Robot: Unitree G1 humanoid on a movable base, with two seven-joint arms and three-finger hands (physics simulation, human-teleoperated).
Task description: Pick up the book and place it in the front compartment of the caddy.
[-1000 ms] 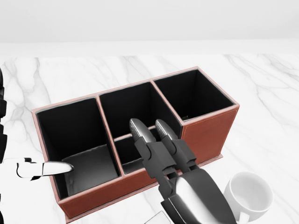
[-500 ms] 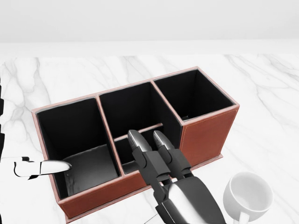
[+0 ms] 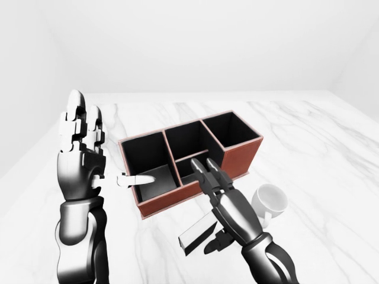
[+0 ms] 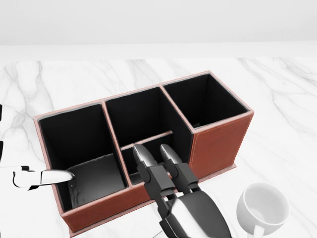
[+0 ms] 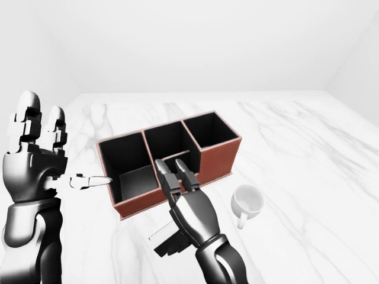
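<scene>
A red-brown caddy [image 4: 220, 139] with black insides stands on the white marble table [image 4: 277, 94]. Its small low compartment [image 4: 132, 157] lies on the side nearest the bottom of the head view. My right hand [image 4: 152, 153] reaches over that near wall with its fingers stretched straight out. Under its palm a thin grey book [image 3: 197, 232] hangs tilted, pinned there by the thumb. My left hand [image 3: 83, 127] is raised to the left of the caddy, fingers up and spread; its thumb points into the left compartment.
A white mug [image 4: 262, 208] stands on the table just right of my right hand, near the caddy's right end. Bare marble stretches around the caddy in both eye views.
My right hand has drawn back toward the bottom of the head view, its fingertips now over the low compartment. The left hand has barely moved.
</scene>
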